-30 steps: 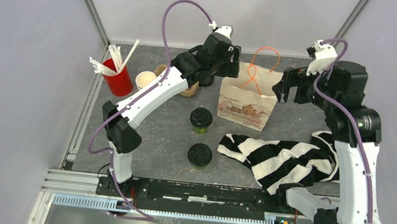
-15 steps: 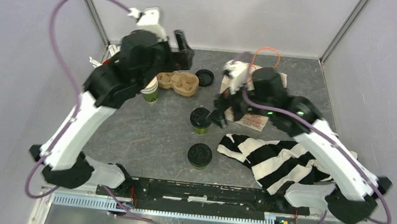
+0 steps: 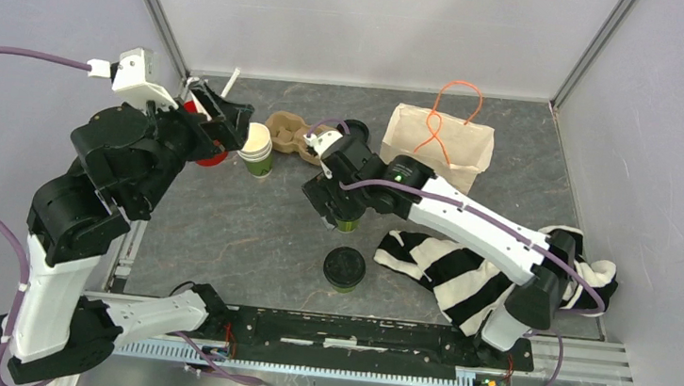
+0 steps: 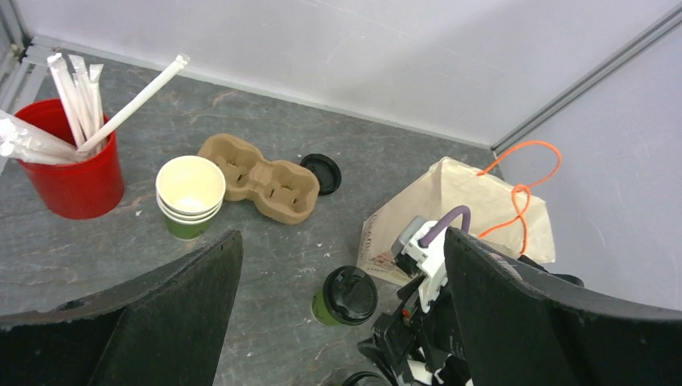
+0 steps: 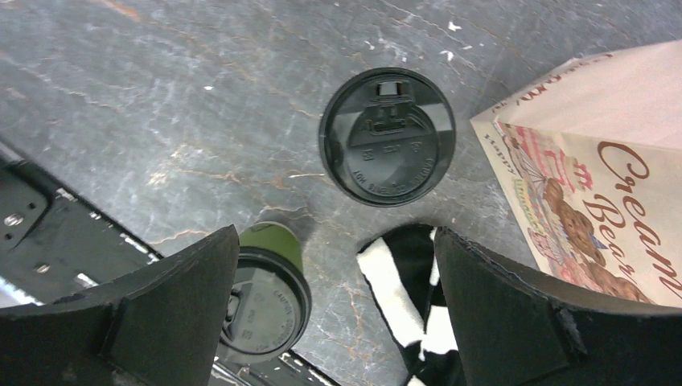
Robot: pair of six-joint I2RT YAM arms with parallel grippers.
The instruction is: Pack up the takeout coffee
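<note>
Two green takeout coffee cups with black lids stand mid-table. The far cup (image 3: 351, 220) is partly hidden under my right gripper (image 3: 326, 201); the near cup (image 3: 344, 267) stands free. In the right wrist view the far cup (image 5: 386, 137) lies ahead of the open, empty gripper (image 5: 338, 314) and the near cup (image 5: 269, 289) sits by its left finger. My left gripper (image 3: 230, 114) is open and empty, raised high at the left by the red cup. Its wrist view shows the far cup (image 4: 346, 296) below its jaws (image 4: 342, 322).
Red cup with straws (image 3: 203, 137), a stack of unlidded green cups (image 3: 255, 149), brown pulp carrier (image 3: 298, 139) and a loose black lid (image 3: 356, 130) sit at the back. A paper bag with orange handles (image 3: 442, 144) stands back right. Striped cloth (image 3: 482, 273) lies right.
My left arm has swung back and to the left, away from the carrier. My right arm has reached further left and now hangs over the far lidded cup.
</note>
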